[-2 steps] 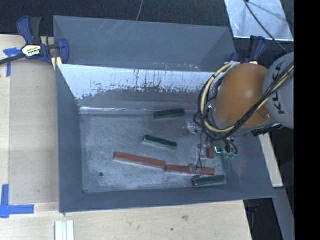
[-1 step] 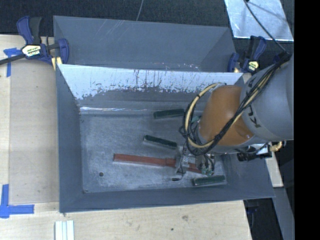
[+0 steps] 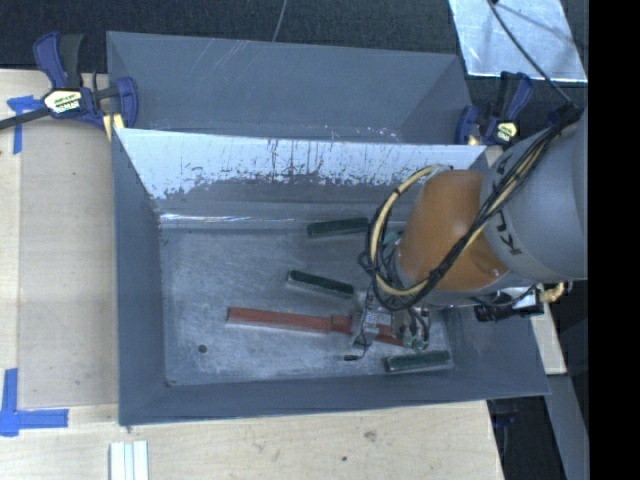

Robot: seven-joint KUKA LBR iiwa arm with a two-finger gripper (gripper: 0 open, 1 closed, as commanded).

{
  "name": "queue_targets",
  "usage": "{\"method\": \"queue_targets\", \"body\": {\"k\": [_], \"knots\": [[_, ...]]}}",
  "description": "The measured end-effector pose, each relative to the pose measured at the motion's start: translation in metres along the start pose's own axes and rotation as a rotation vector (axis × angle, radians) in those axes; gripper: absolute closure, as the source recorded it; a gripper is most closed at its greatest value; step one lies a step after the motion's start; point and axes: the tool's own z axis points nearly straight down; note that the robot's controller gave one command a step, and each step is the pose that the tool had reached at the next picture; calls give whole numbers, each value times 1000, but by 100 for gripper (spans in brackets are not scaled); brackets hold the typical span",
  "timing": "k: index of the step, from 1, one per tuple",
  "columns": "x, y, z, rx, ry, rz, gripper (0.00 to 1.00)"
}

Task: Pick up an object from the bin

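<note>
Now the gripper (image 3: 366, 334) sits low at the right end of the long red stick (image 3: 285, 319) — clenched or slack, I cannot tell. Better to close squarely across the stick and lift straight up, clear of the dark green bar (image 3: 417, 363) just beside that end.

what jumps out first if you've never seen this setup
The big arm with its orange cover leans in from the right, its tip down at the right end of a long reddish-brown stick near the front of the grey bin. Next come three dark green sticks: the back stick, the middle stick and the front-right stick.
</note>
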Motion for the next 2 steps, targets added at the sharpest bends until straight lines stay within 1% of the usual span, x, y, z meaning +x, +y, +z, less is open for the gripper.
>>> {"method": "queue_targets", "body": {"k": [1,2], "knots": [[10,18,0,4,-9,-89,100],[12,12,-1,-2,-3,-10,100]]}}
